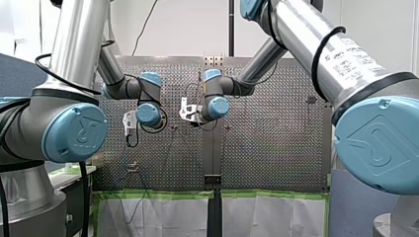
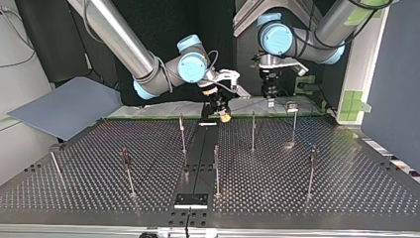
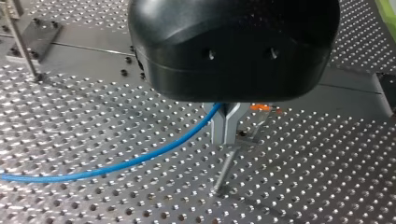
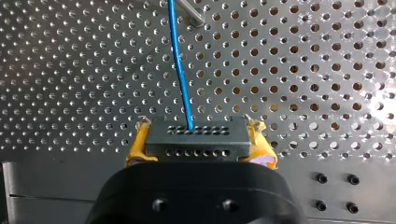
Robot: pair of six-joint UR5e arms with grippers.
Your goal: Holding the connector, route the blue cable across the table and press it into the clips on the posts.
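Squeezing the black connector (image 4: pixel 196 137) from both sides, my right jaws press their yellow pads (image 4: pixel 137 144) tight on it. It is a flat box with rows of tiny holes. The thin blue cable (image 4: pixel 180 60) runs out of it over the shiny metal bench (image 4: pixel 303 70), which is full of holes. The grey metal fingers (image 3: pixel 217 127) of my left jaws are together, pinching the cable beside a thin post (image 3: pixel 225 170). Open bench lies all around.

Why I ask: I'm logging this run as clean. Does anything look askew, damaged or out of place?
Nothing stands out. The black perforated connector sits squarely between my right gripper's yellow pads, the blue cable leaves it without kinks and runs to my left gripper, and the thin metal posts stand upright.
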